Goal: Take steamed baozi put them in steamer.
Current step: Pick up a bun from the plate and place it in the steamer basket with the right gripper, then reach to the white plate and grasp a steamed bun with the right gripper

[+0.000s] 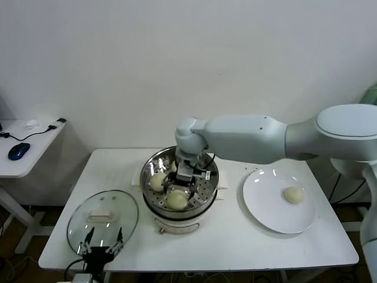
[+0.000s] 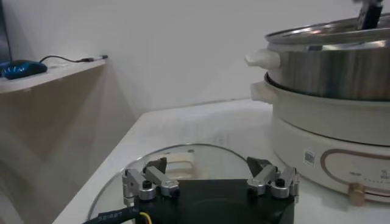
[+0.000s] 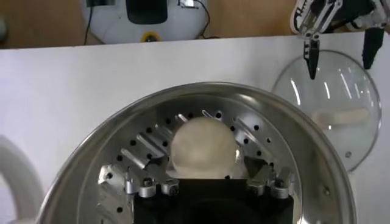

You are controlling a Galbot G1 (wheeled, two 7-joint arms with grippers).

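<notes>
The shiny steamer (image 1: 207,187) stands mid-table on its white base. Three cream-white baozi show inside it, one at the left (image 1: 157,181), one at the front (image 1: 177,201) and one partly hidden at the back. My right gripper (image 1: 178,191) reaches down into the steamer, open, with its fingers on either side of the front baozi (image 3: 203,148), which rests on the perforated tray (image 3: 268,146). A fourth baozi (image 1: 293,195) lies on the white plate (image 1: 265,206) at the right. My left gripper (image 1: 103,242) is open and empty over the glass lid.
The round glass lid (image 1: 103,217) lies flat at the table's front left, under my left gripper (image 2: 207,165). The steamer's base and handles (image 2: 329,115) rise close beside it. A small side table with a blue mouse (image 1: 19,150) stands at the far left.
</notes>
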